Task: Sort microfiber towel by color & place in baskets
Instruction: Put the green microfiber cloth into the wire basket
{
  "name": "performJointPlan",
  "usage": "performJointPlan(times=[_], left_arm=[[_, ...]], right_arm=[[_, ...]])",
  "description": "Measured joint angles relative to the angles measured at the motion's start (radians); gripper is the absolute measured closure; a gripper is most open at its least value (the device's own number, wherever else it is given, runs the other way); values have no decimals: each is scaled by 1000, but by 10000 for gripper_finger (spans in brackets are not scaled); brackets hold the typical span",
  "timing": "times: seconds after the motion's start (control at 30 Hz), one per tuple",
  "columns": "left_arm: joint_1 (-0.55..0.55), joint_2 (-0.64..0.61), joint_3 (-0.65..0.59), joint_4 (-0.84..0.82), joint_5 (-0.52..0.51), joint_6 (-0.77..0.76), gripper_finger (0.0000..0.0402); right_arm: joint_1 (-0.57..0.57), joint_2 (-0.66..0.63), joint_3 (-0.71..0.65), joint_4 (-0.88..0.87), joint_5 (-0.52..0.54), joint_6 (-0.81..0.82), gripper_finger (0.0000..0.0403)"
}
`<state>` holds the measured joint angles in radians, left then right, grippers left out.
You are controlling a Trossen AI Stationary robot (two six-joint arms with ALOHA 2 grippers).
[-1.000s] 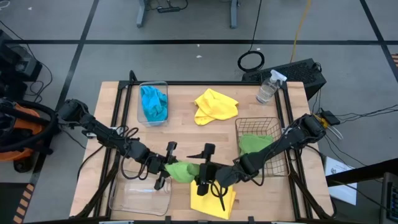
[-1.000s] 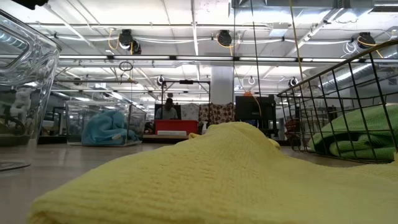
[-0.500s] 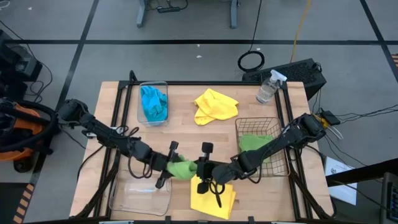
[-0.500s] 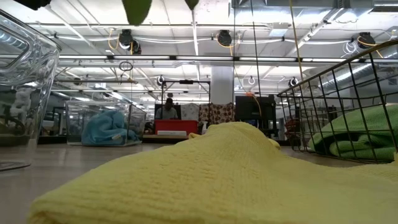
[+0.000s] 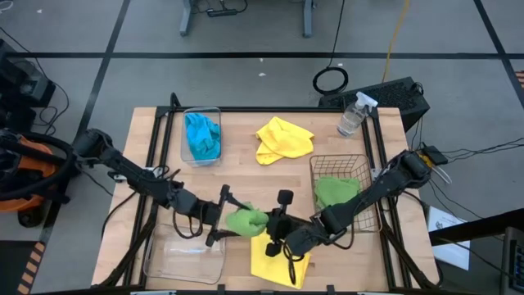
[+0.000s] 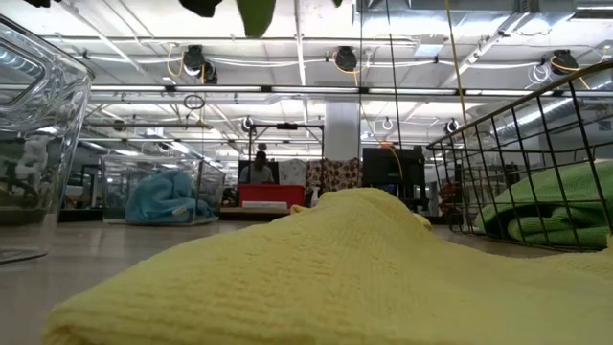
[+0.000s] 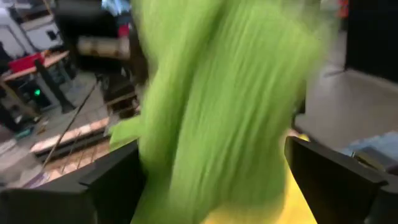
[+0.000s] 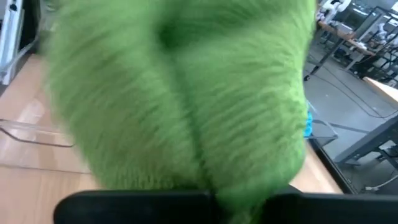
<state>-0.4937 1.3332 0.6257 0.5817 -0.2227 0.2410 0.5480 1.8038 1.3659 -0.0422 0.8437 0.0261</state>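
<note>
Taking the flat yellow microfiber towel [image 5: 278, 260] at the near edge of the wooden table [image 5: 246, 172] as the landmark: it lies spread in a soft, loosely woven sheet, and in the low view its nubbly surface [image 6: 326, 268] fills the foreground. Just left of it stands an empty clear plastic rectangular tub with rounded corners [image 5: 185, 256]. Directly above the yellow towel's far edge hangs a bunched green microfiber towel [image 5: 246, 220], fuzzy and ribbed, lifted clear of the table; both wrist views are filled with its plush pile [image 7: 217, 106] [image 8: 180, 93]. The left gripper [image 5: 221, 215] reaches in high from the left, its arm stretched nearly flat across the table, with a dark finger standing on either side of the cloth, jaws apart around it. The right gripper [image 5: 277, 221] comes in from the right at the same height, its arm slanting down from the far right corner, and its fingers are clamped on the green cloth's other end. Right of the yellow towel and a little farther back sits a dark wire-grid square basket [image 5: 345, 168] holding a second green towel [image 5: 336, 190], crumpled. Farther back, a second yellow towel [image 5: 282, 139] lies rumpled on the bare wood, and left of it another clear tub [image 5: 187, 119] holds a bright blue towel [image 5: 202, 136]. At the far right corner stands a clear spray bottle [image 5: 354, 115].
</note>
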Motion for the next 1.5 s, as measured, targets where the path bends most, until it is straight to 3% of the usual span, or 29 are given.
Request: performJointPlan(times=[0.3,0.43,0.53,0.67,0.83,0.97,1.23,1.5], left_arm=[[-34,-66,-1,-150,-218,0,27],[-40,-73,-1,-171,-237,0,27],[-39,-73,-1,-178,-239,-1,27],[-39,-73,-1,-177,-239,-16,27],[-39,-73,-1,-182,-239,-26,27],[-39,-73,-1,-183,-238,-26,27],[-37,-72,-1,-182,-237,-27,27],[-37,-71,0,-203,-221,-52,27]], right_arm=[[66,-135,1,-120,100,15,399],[90,-218,3,-315,204,71,399],[82,-274,3,-557,250,252,399],[60,-311,3,-928,245,639,397],[36,-295,2,-1365,118,1169,396],[27,-270,1,-1527,-18,1430,395],[-8,-267,-127,-1530,-181,1547,395],[0,-267,-275,-1453,-465,1563,395]])
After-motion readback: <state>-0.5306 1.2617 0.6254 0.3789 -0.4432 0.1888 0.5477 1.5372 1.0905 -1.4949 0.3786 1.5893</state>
